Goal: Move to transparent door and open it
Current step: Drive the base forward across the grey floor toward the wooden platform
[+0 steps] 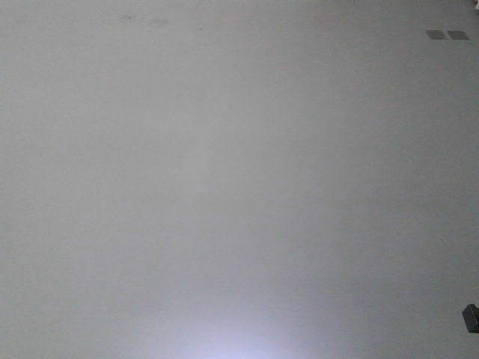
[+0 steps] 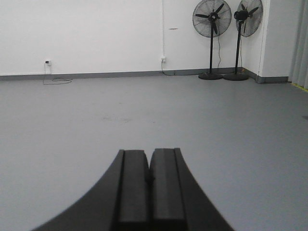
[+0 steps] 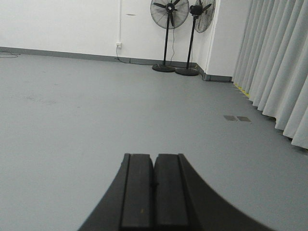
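The transparent door is out of view in every frame. My left gripper [image 2: 149,153] points out over bare grey floor, its two black fingers pressed together with nothing between them. My right gripper [image 3: 154,156] is likewise shut and empty, aimed across the same floor. In the front view only grey floor shows, with a small dark part of the robot [image 1: 471,318] at the lower right edge.
Two black pedestal fans [image 2: 211,19] [image 3: 169,13] stand in the far corner by the white wall [image 2: 82,33]. Long pale curtains [image 3: 279,62] hang along the right side. Two grey floor patches [image 3: 237,118] [image 1: 447,34] lie near them. A wall socket with cable [image 2: 47,62] is at the far left.
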Available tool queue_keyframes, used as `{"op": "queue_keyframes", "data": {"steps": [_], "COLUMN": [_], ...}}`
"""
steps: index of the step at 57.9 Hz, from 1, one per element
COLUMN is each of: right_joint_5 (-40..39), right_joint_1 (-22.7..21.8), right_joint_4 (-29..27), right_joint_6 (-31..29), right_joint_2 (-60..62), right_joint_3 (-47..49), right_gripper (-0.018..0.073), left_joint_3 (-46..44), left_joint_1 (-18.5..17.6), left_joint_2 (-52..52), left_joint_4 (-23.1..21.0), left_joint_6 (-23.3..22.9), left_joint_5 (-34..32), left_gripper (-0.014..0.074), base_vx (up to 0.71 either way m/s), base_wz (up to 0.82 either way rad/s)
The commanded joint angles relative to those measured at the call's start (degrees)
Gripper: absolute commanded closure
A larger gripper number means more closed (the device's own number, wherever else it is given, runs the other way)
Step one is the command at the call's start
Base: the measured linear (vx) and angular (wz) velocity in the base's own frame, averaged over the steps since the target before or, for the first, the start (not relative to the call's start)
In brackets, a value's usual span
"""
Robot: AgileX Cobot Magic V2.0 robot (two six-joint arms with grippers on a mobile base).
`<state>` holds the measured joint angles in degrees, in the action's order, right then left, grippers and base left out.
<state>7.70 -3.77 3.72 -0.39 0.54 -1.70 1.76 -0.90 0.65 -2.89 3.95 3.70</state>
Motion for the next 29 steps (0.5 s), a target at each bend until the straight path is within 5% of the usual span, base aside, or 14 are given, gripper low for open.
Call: {"op": "queue_keyframes", "data": {"steps": [1,29], "right_joint_5": [-5.0,-5.0], "right_joint_1": [-0.29,-0.29], "right_joint_4": [0.18,0.18], "right_joint_6": [0.01,0.01], "right_joint_2": [0.91,0.91], "right_joint_3": [-0.22,-0.22], "right_gripper": [0.0566,0.0566], "left_joint_3": [0.87,0.87], "left_joint_1": [-0.18,-0.18], "left_joint_2": [0.24,0.24], "left_joint_4": [-0.41,-0.41], "left_joint_6": [-0.39,-0.39], "left_joint_5": [-4.75,-4.75], "left_gripper": [0.0603,0.0603], "base_vx": [0.12,0.18], "base_wz": [0.04,-0.02]}}
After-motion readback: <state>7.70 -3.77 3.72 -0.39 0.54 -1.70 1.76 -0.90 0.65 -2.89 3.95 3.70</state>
